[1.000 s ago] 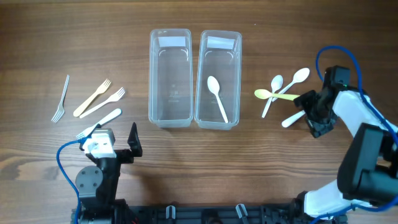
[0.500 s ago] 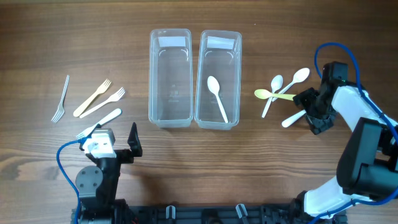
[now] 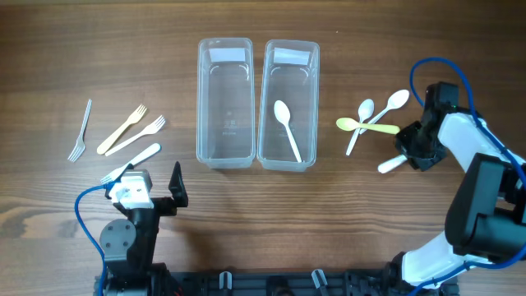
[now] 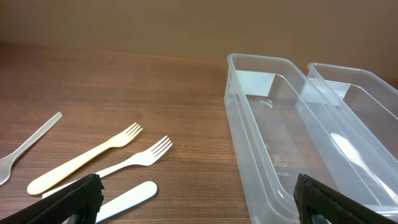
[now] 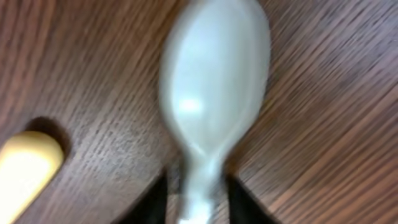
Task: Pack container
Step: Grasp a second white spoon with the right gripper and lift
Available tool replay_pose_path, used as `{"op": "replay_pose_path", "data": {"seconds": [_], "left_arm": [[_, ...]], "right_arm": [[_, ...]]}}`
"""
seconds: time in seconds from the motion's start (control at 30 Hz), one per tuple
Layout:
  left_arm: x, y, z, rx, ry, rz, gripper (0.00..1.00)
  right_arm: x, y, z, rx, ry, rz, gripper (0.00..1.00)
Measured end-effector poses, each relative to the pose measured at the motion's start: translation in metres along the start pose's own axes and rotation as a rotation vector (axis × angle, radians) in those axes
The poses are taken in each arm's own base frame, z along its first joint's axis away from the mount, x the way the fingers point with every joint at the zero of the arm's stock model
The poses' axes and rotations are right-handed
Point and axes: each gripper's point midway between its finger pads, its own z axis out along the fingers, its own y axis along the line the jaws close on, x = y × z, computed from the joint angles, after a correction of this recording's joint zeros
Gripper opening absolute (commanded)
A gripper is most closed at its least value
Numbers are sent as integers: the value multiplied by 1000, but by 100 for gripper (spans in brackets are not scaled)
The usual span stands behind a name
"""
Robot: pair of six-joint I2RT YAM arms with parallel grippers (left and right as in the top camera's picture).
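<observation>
The right hand (image 3: 408,153) is closed narrow on the handle of a white spoon (image 5: 211,106) lying on the desk (image 3: 246,222), right of the two clear containers (image 3: 223,103). The left hand (image 4: 193,208) stands wide, empty, near the forks (image 3: 131,130).

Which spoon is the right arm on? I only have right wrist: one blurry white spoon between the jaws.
Observer: The lowest white spoon, lying on the table to the right of both containers.
Operator: Anything packed yet?
Observer: One spoon lies in the right container.
Operator: Left container?
Observer: The left container has nothing in it.
Operator: Left arm?
Observer: The left gripper sits near the forks with its jaws open, holding nothing.
</observation>
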Motion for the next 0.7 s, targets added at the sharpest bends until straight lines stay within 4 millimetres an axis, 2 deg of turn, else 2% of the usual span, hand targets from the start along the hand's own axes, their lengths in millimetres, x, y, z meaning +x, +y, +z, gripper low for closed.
{"op": "replay_pose_path", "data": {"seconds": [0.37, 0.47, 0.57, 0.63, 0.7], "left_arm": [[0, 0, 0, 0, 0, 0, 100], [0, 0, 0, 0, 0, 0, 100], [0, 0, 0, 0, 0, 0, 100], [0, 0, 0, 0, 0, 0, 100], [0, 0, 0, 0, 0, 0, 100]], "right_arm": [[1, -1, -5, 1, 11, -54, 5], [9, -2, -16, -16, 31, -114, 4], [2, 17, -62, -153, -74, -217, 4], [2, 38, -106, -290, -182, -312, 4], [11, 58, -149, -420, -276, -422, 4]]}}
